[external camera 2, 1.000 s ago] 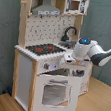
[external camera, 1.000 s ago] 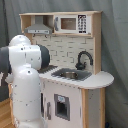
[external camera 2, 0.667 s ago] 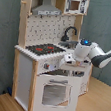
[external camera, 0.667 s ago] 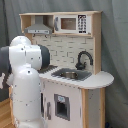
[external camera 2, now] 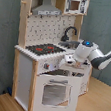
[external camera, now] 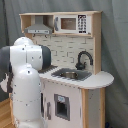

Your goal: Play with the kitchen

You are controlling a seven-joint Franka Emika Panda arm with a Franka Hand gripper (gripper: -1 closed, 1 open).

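Gripper (external camera 2: 70, 60), jaws unreadable, hovers at three o'clock of the white-and-wood toy kitchen (external camera 2: 47, 85), apparently reaching its knobs.

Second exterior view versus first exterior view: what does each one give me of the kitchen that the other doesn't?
Only the second exterior view shows the black-red stovetop, the windowed oven door and the arm's wrist end at the counter's front edge. Only the first exterior view shows the sink basin from above and the rounded counter end; the arm's white body hides the stove side. Both show the faucet, hood and microwave.
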